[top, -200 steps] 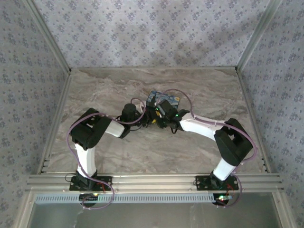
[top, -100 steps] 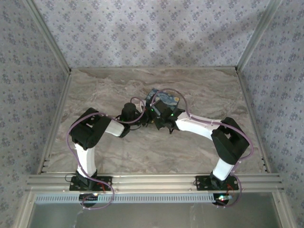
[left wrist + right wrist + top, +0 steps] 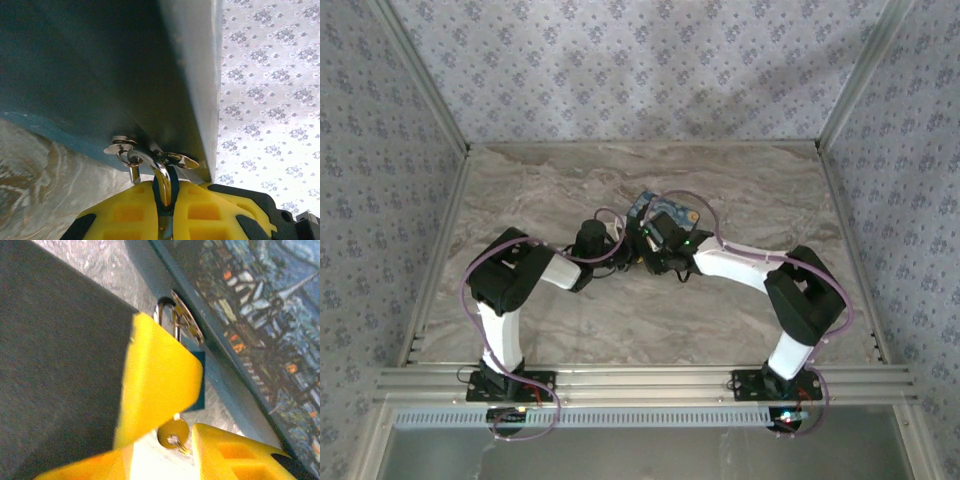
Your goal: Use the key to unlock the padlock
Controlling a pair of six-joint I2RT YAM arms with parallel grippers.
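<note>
The padlock [image 3: 164, 180] is a small dark teal body with a chrome shackle, and my left gripper [image 3: 167, 189] is shut on it. Its shackle passes through the metal hasp rings [image 3: 125, 145] on the night-sky-print box [image 3: 100, 65]. In the right wrist view the teal padlock [image 3: 201, 385] hangs below the hasp [image 3: 187, 322], half hidden by a yellow finger [image 3: 155, 385]. The key's round brass head [image 3: 173, 432] with its ring shows between the parted fingers of my right gripper [image 3: 189, 410], which stands open. The key's blade is hidden. Both grippers meet in front of the box [image 3: 665, 210].
The box stands mid-table on the marbled surface [image 3: 550, 190]. Patterned walls and metal rails [image 3: 640, 380] bound the table. Purple cables loop off both arms, close to the box.
The right wrist swung a little to the left half a second ago and has not come back. The left arm holds still on the padlock.
</note>
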